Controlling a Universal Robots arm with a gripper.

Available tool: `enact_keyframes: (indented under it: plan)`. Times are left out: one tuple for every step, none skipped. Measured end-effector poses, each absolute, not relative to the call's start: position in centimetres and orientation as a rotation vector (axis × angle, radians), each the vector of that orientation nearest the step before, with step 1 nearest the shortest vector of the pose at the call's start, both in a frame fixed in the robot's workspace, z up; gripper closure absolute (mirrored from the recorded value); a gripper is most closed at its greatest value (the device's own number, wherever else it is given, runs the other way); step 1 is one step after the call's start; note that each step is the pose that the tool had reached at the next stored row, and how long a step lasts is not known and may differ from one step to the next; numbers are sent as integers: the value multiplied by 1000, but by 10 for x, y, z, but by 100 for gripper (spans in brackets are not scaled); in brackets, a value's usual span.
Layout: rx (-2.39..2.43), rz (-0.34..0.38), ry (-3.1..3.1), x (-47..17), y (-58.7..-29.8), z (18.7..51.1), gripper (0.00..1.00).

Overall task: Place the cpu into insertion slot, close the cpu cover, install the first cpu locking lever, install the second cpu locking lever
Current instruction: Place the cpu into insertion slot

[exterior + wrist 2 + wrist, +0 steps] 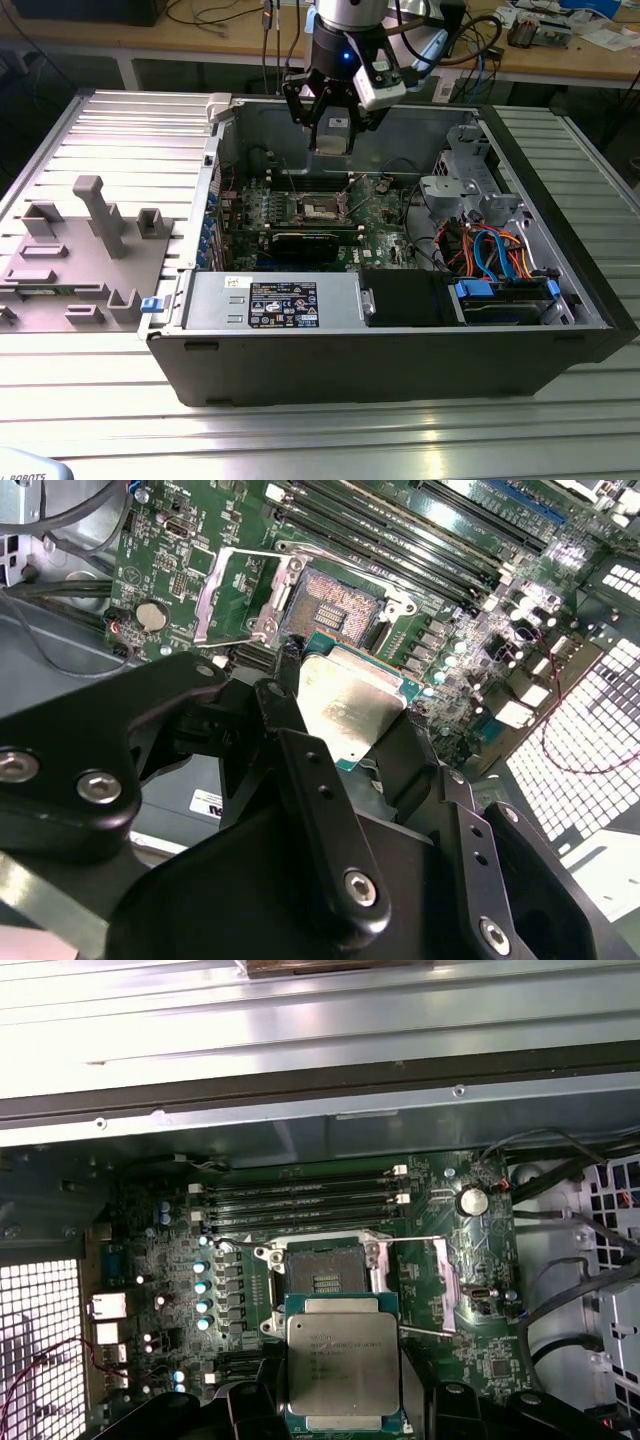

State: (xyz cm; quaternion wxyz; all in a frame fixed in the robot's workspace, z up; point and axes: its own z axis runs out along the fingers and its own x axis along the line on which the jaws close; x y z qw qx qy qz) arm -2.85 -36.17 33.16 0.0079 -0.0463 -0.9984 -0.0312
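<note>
Nearest the wrist, the black fingers of the gripper stand narrow on either side of the cpu and, as far as I can judge, pinch it by two opposite edges. The chip hangs flat and face up in both wrist views, with its green border showing round the pale metal. It touches nothing on the board. Just past its leading edge lies the insertion slot, dark in the centre and empty within its silvery rim. So the slot sits ahead of the fingers and lower, not straight beneath them. The chip is nearly square, and in the first wrist view its sides run about parallel to the slot's sides, so I see little twist between the two. Beside the slot the cpu cover stands swung open and away from the socket mouth – the second wrist view shows it as a bare frame lying over toward a coin cell. A thin wire locking lever runs along the slot's far side. Beyond that come the long memory slots on the green motherboard, then the wall of the computer case. In the exterior view the gripper hangs high by the case's back wall – well above the board – and the grey power-supply box lies along the near side.
</note>
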Motion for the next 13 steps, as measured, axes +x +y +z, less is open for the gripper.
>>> enact_keyframes:
  plan:
    - [-149,-98,-3121,-29,-362,332,46]
    - [-152,-98,-3121,-29,-362,332,46]
    - [-154,-98,-3121,-29,-362,332,46]
    - [-158,-98,-3121,-29,-362,332,46]
    - [-162,-98,-3120,-29,-362,332,46]
    - [-165,-98,-3120,-29,-362,332,46]
    - [-167,-98,-3120,-29,-362,332,46]
    - [-168,-98,-3120,-29,-362,332,46]
    - [-170,-98,-3120,-29,-362,332,46]
    - [-172,-98,-3120,-29,-362,332,46]
    - [-174,-98,-3120,-29,-362,332,46]
    - [-175,-98,-3120,-29,-362,332,46]
    - [-177,-98,-3120,-29,-362,332,46]
